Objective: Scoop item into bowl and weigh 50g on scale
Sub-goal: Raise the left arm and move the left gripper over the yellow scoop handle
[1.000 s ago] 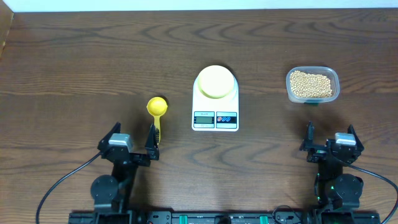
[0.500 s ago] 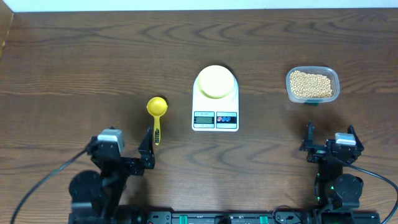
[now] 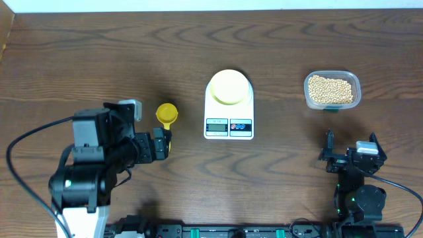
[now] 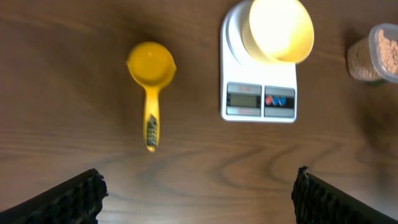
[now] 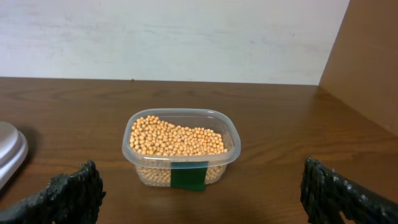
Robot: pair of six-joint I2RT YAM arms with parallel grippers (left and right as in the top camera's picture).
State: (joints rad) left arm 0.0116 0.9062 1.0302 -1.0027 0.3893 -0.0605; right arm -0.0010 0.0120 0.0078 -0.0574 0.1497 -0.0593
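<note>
The tan beans [image 3: 330, 89] fill a clear tub at the back right, also in the right wrist view [image 5: 177, 138]. A pale yellow-green bowl [image 3: 229, 86] stands empty on the white scale [image 3: 229, 125] at mid-table; the left wrist view shows the bowl [image 4: 280, 31] and the scale [image 4: 259, 102] too. My left gripper [image 3: 139, 145] hangs open above the table, just short of the yellow scoop [image 3: 166, 114], whose handle points toward it [image 4: 151, 124]. My right gripper [image 3: 351, 141] rests open near the front edge, facing the tub, nothing between its fingers [image 5: 68, 193].
The clear tub [image 5: 180, 165] carries a green label on its near wall. A wall panel [image 5: 367, 62] rises at the table's right side. The scale's edge [image 5: 9, 149] shows at the left of the right wrist view. Cables trail from both arm bases.
My left arm has lifted off its rest and swung up and forward, jaws now beside the scoop's handle. The right arm has not moved.
</note>
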